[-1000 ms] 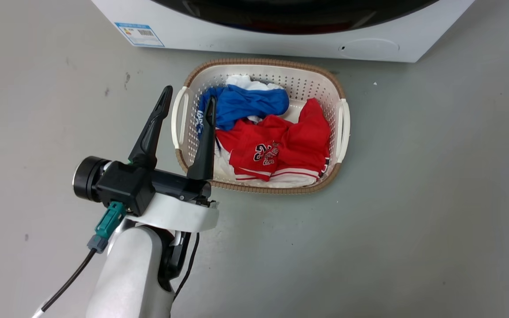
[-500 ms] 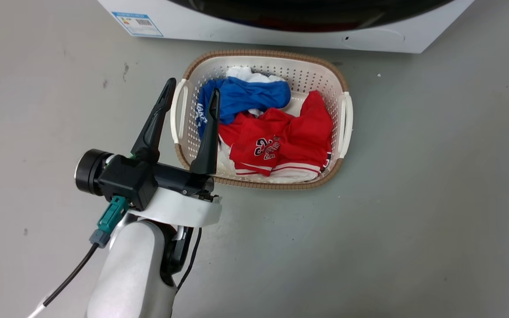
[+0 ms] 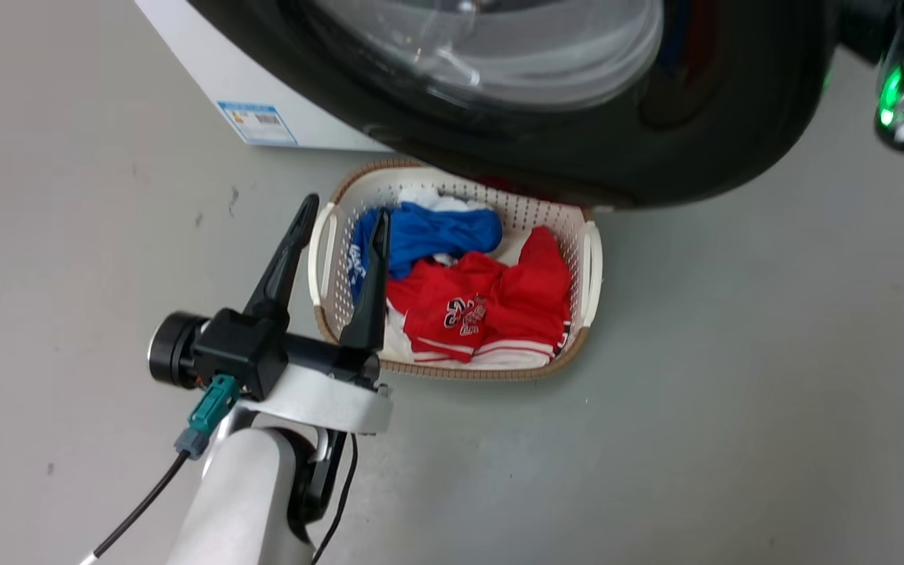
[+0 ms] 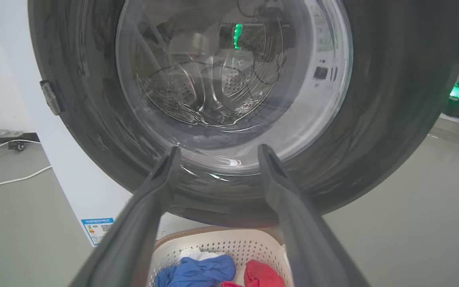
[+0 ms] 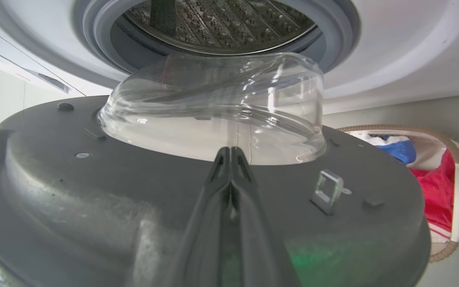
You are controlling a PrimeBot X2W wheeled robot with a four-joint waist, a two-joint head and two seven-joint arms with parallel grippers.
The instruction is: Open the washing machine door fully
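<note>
Above the laundry basket [image 3: 589,259], the washing machine door [image 3: 734,118] stands swung out; the left gripper [image 3: 346,207] is spread, the right gripper [image 5: 231,151] pressed together at its inner face.

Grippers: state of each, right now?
Left gripper: open, empty, facing the door.
Right gripper: shut, holding nothing, at the door's inner side.

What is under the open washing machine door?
White laundry basket holding a blue garment and a red garment. The washing machine door covers its far rim, hiding whatever lies there.
</note>
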